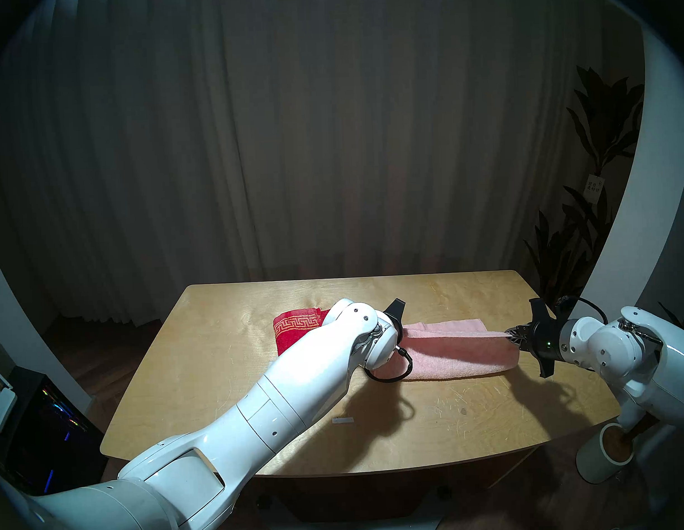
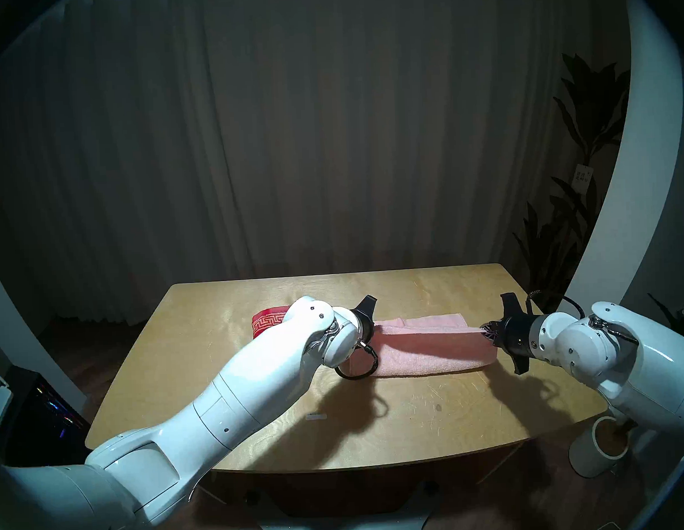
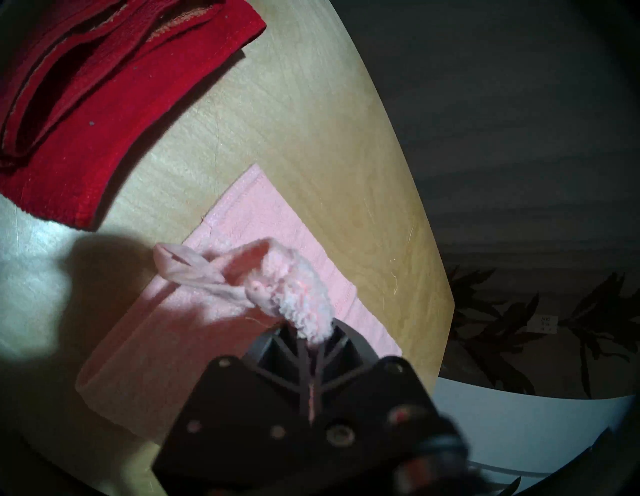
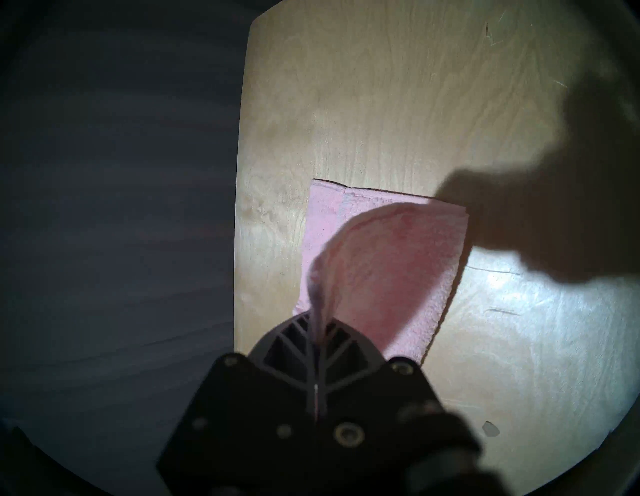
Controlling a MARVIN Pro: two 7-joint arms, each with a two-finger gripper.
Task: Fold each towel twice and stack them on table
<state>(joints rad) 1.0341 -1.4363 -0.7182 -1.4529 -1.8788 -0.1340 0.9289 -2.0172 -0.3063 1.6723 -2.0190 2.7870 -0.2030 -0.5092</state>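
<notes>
A pale pink towel [image 1: 459, 355] [image 2: 432, 350] lies across the middle of the plywood table [image 1: 228, 379], its upper layer's free edge lifted off the wood. My left gripper [image 3: 313, 337] is shut on the towel's left corner, where a small loop [image 3: 183, 268] dangles. My right gripper [image 4: 317, 332] [image 1: 514, 335] is shut on the pink towel [image 4: 388, 263] at its right corner. Between them the raised layer curves over the flat lower layer [image 3: 263, 214]. A folded red towel [image 1: 296, 330] [image 3: 114, 104] with a gold key-pattern border rests just left of the pink one, partly hidden by my left arm.
A small white label [image 1: 342, 420] lies on the table's near middle. A white cylinder [image 1: 606, 456] stands on the floor off the table's right front corner. Dark plants [image 1: 587, 227] and a curtain stand behind the table.
</notes>
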